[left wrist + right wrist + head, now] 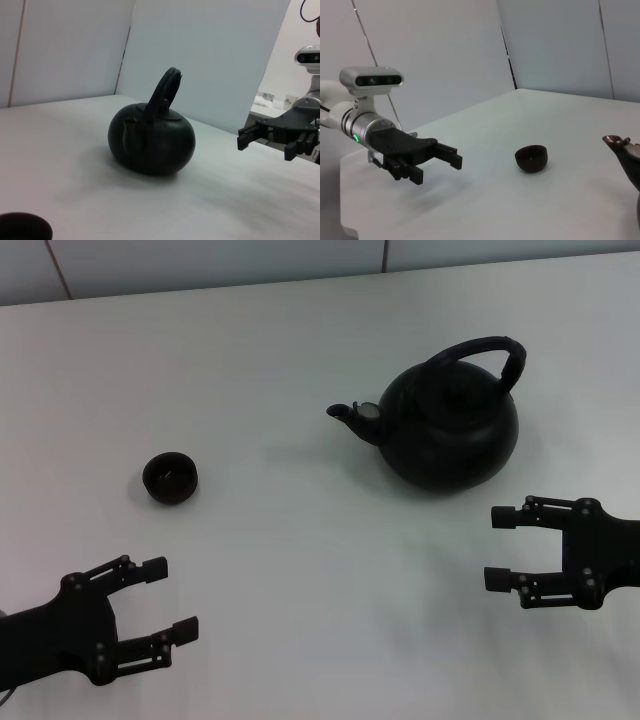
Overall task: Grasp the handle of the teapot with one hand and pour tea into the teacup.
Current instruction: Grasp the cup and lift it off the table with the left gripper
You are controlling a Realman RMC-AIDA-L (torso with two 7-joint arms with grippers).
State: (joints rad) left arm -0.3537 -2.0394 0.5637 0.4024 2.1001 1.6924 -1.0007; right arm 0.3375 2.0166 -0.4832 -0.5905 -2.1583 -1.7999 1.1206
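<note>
Jaws on both arms are spread wide and hold nothing. On the right gripper (505,548) the jaws point toward the middle of the table (300,570) and sit near the teapot (450,425), on its robot-facing side and slightly lower-right of it in the head view, clear of its body. On the left gripper (170,598) the jaws hang low at the near left, well apart from the teacup (169,477) beyond them.

Resting upright on the table, the teapot has its spout (345,414) turned toward the teacup, with a broad stretch of bare table between them. Its handle (480,355) arches high over the lid; no jaw touches it.

Several risks follow, judging by this layout. The right jaws sit at about the height of the pot's belly, not the handle, so a level move toward the pot would likely bump the round body and shove or turn the pot. A grip taken near one end of the arch, off centre, could let the heavy pot swing and tip the spout early. The teacup is tiny and light, and far from the spout: a tilt begun before the spout is over it would spill on the table, and a low spout could knock it aside. Whether the pot holds any liquid cannot be told.
</note>
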